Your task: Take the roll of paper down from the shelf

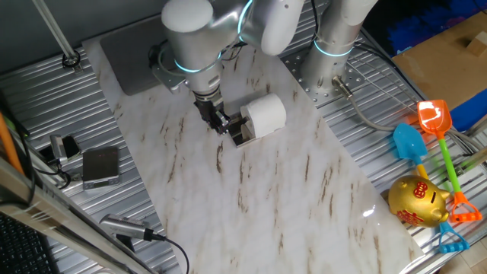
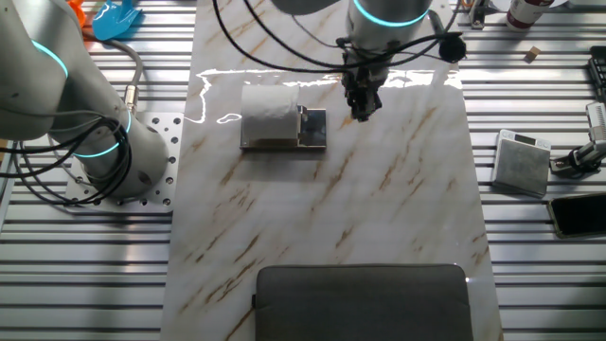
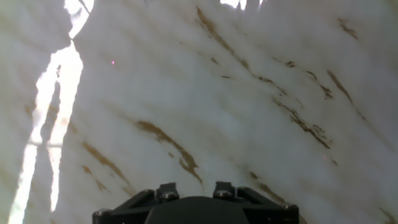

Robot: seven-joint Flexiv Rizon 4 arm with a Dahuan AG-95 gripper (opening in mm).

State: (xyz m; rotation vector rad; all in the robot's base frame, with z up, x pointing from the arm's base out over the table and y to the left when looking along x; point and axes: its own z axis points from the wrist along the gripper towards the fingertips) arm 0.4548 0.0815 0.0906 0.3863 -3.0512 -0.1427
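Observation:
The white roll of paper (image 1: 266, 114) lies on its side on the small dark shelf (image 1: 242, 137) with shiny edges, on the marble table top. In the other fixed view the roll (image 2: 270, 112) covers the left part of the shelf (image 2: 313, 131). My gripper (image 1: 221, 122) hangs just beside the shelf's bare end, low over the table, apart from the roll. Its dark fingers are about half open and hold nothing, also in the other fixed view (image 2: 363, 112). The hand view shows only marble and the hand's dark base (image 3: 196, 208); roll and shelf are out of it.
A large grey mat (image 2: 365, 303) lies at one end of the marble top. A flat grey box (image 2: 522, 161) and cables sit on the ribbed metal beside it. Toy shovels (image 1: 426, 125) and a gold piggy bank (image 1: 417, 202) lie off the other side. The arm's base (image 1: 331, 61) stands near the roll.

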